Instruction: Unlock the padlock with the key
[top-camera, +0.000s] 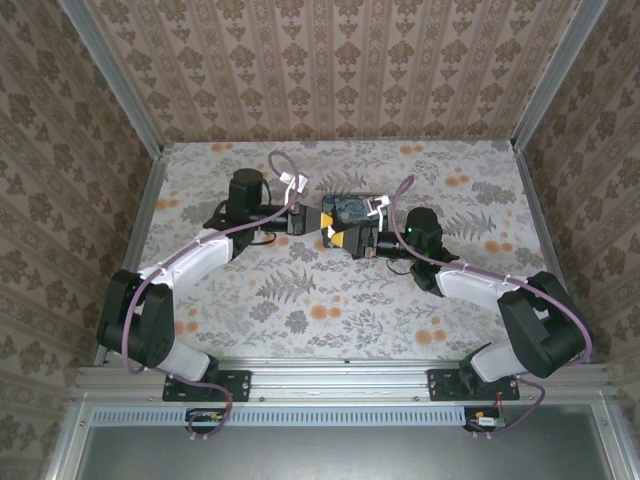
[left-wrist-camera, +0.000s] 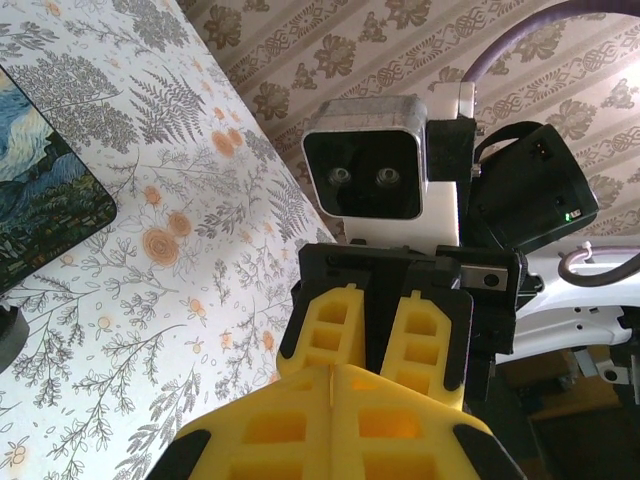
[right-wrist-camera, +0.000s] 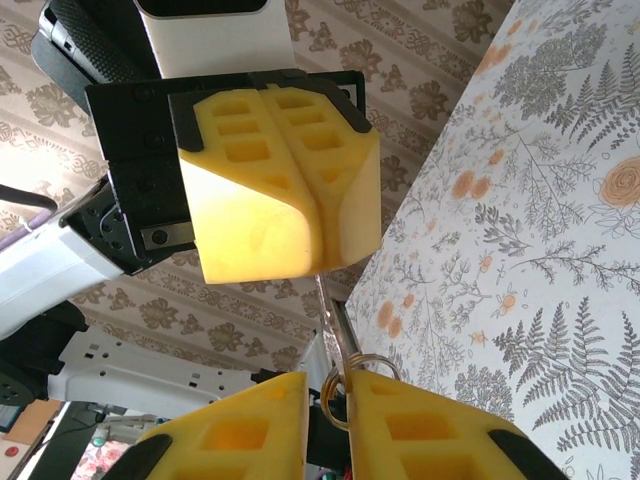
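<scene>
A thin silver key (right-wrist-camera: 337, 320) with a wire ring (right-wrist-camera: 365, 362) on its head spans the gap between the two grippers, seen edge-on. My left gripper (left-wrist-camera: 330, 375) is shut on the key's tip, which shows as a sliver in the seam of its yellow fingers. My right gripper (right-wrist-camera: 328, 385) faces it with its jaws a little apart. The key's head lies against one inner face and the ring hooks over that finger. Both grippers meet above mid-table, left gripper (top-camera: 316, 222) and right gripper (top-camera: 346, 241). The padlock is out of view.
A dark blue box (top-camera: 350, 209) with a swirly starry print lies on the floral tablecloth (top-camera: 300, 300) just behind the grippers, and its corner (left-wrist-camera: 40, 200) is in the left wrist view. Patterned walls close the table in on three sides.
</scene>
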